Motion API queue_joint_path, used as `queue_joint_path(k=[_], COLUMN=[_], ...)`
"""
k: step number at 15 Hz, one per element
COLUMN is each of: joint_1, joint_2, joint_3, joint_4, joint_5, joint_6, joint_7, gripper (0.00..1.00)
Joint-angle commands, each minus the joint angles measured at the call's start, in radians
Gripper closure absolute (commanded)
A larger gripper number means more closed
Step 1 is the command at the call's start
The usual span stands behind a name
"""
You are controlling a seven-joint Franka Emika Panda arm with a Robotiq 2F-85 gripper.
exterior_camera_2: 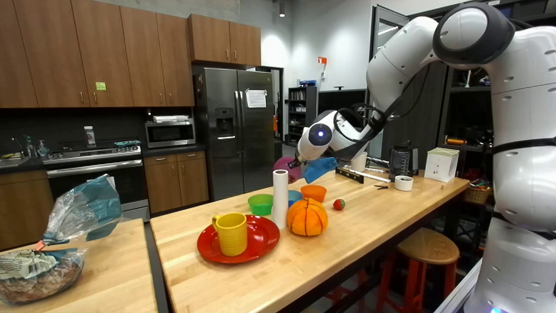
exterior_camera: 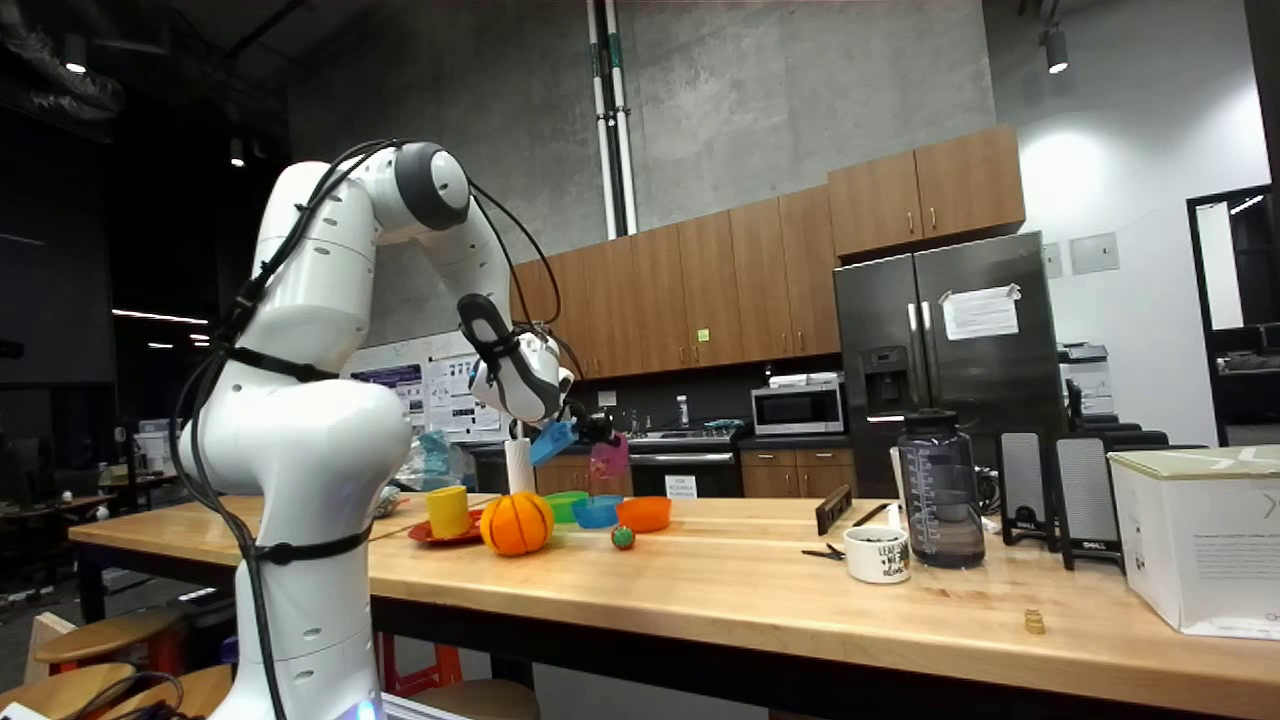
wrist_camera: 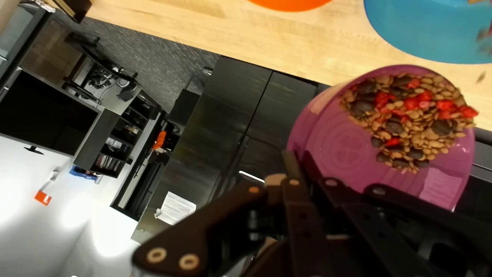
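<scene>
While I drive this from afar, left to right in an exterior view: clear plastic bag [exterior_camera_2: 56,263] at far left. Next, red plate [exterior_camera_2: 263,239], yellow mug [exterior_camera_2: 233,237] upright on it. Green bowl [exterior_camera_2: 260,208] sits behind plate; white roll [exterior_camera_2: 280,200] stands just beside plate. Then purple bowl [wrist_camera: 346,154], up off the table [exterior_camera_2: 369,221], tilted, my gripper [wrist_camera: 300,163] clenched on its rim. Wrist view shows grain mix [wrist_camera: 415,123] with red bits [wrist_camera: 412,103] bunched to one side inside it, plus blurred specks [wrist_camera: 480,77] near blue bowl [exterior_camera_2: 295,198]; I can't tell if those are falling. Both exterior views put purple bowl above blue bowl. Orange pumpkin-like ball [exterior_camera_2: 307,217] comes next, orange bowl [exterior_camera_2: 318,195] behind it, strawberry [exterior_camera_2: 338,204] just to the right. Further right I get dark bar [exterior_camera_2: 350,175], then white cup [exterior_camera_2: 403,185] with dark bottle [exterior_camera_2: 399,163] behind it, and white box [exterior_camera_2: 441,166] near the table's right end.
</scene>
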Motion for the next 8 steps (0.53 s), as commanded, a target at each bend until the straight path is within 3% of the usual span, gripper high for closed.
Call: queue_joint_path(k=[1, 8], joint_1=[-0.005, -0.005], joint_2=[-0.009, -0.011], joint_3=[-0.004, -0.006], joint_4=[-0.02, -0.04], joint_5=[-0.067, -0.15], joint_6=[0.0, -0.019], joint_7=[0.072, 0.167], gripper=[0.99, 0.99])
